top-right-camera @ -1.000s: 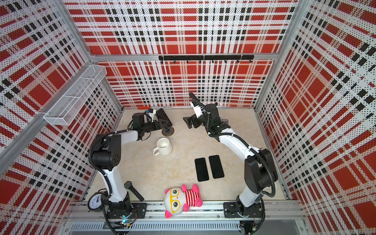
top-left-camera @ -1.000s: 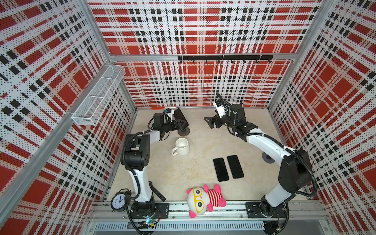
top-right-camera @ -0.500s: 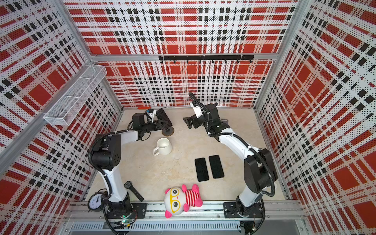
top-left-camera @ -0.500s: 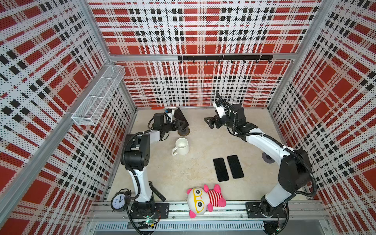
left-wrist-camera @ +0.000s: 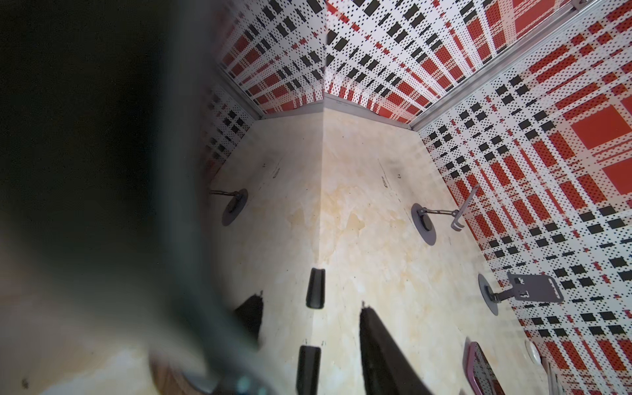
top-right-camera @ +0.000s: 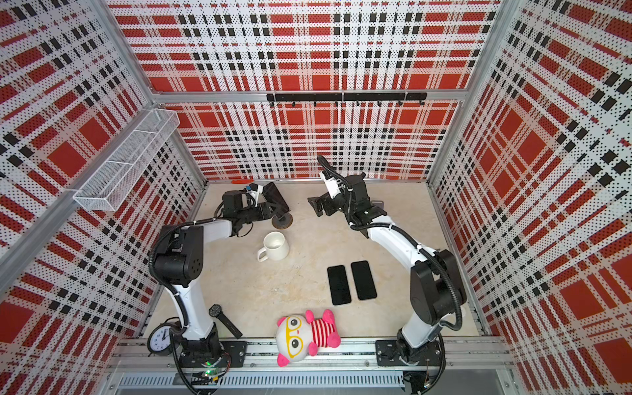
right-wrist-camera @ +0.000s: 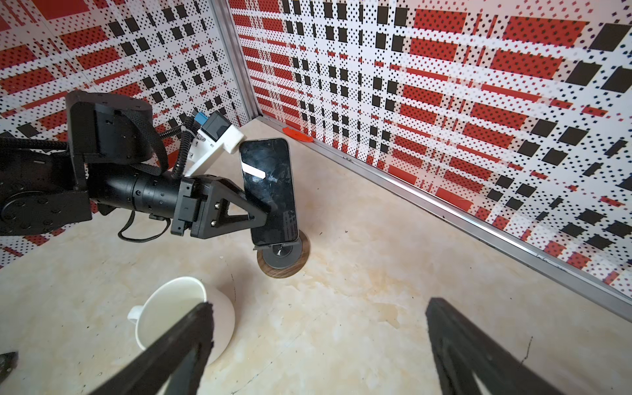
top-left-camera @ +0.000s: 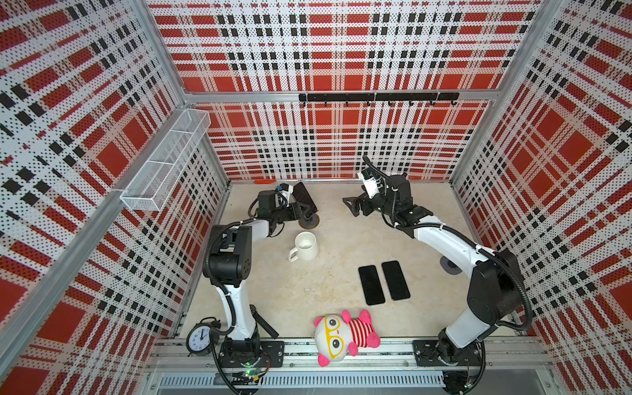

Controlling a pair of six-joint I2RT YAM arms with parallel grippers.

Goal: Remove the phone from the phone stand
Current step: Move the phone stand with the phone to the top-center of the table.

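L hand (right-wrist-camera: 268, 213) reaches in sideways at the phone (right-wrist-camera: 268, 184), one finger over the screen edge, the other hidden behind, so jaws straddle it part-open; firm clamp or not, can't tell. Phone stands tilted back on the phone stand (right-wrist-camera: 282, 260), far-left of the table (right-wrist-camera: 376, 273), bottom edge on the lip, so prob. needs lifting up and off. R hand (right-wrist-camera: 319, 304) hangs wide open, empty, well apart, out of the way.

Red-black plaid walls (top-left-camera: 342, 51) — white mug (top-left-camera: 305, 246), black phone (right-wrist-camera: 268, 191)

Robot lab cell, plaid pegboard walls (top-left-camera: 342, 51)
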